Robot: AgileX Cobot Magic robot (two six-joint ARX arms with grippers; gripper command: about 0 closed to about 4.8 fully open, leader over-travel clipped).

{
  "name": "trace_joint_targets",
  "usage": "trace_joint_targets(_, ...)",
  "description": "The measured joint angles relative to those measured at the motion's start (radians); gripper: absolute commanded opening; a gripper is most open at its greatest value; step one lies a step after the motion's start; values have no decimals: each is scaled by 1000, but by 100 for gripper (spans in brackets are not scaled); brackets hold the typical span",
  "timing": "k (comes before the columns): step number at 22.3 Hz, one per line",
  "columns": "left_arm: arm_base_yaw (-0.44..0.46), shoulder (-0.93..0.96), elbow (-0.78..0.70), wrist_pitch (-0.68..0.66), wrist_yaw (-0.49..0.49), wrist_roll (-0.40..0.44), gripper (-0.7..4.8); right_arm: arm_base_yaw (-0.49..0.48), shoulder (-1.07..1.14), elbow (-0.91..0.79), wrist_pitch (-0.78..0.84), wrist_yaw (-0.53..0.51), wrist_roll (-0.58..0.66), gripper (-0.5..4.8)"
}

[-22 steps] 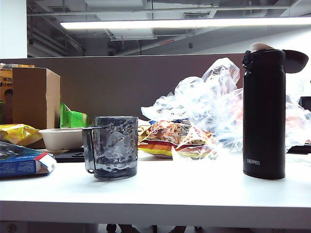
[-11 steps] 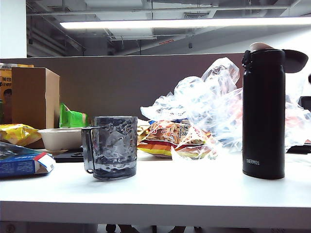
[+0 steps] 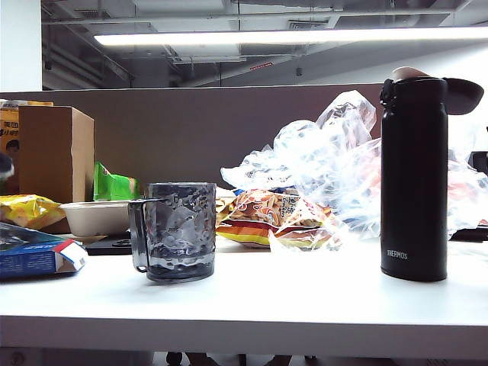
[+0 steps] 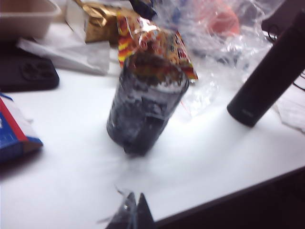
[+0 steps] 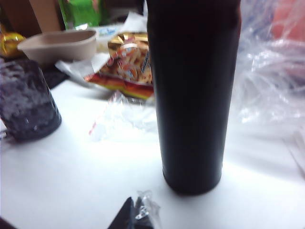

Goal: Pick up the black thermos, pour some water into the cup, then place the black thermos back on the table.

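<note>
thermos: black thermos (image 3: 414, 179) stood upright on the table (image 3: 305, 305), lid flipped open, held by nothing; well apart from the cup (image 3: 174, 231).
right claw: right gripper (image 5: 135, 215) was clenched empty, tips just short of the thermos base (image 5: 192, 95), table showing between.
left claw: left gripper (image 4: 132, 215) was clenched empty, near the cup (image 4: 145, 109); thermos (image 4: 269, 78) off to the side, further out.
exterior only: open lid, pale spout, white lettering; part of the left claw visible there at the left edge.
wrist and exterior: dark phone (image 4: 26, 74) beyond the cup.
cut off: thermos top out of frame in both wrist views; both blurred.
clutter: snack bag (image 3: 278, 221), pale bowl (image 3: 97, 217) behind the cup.
</note>
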Motion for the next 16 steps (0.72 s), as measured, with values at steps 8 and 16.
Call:
trace_joint_targets(8,0,0,-19,57,2,34,-5,0,0,0,-13,-2,0,-5)
trace_joint_targets(16,0,0,-19,57,2,34,-5,-6,-10,0,-14,-5,0,-5)
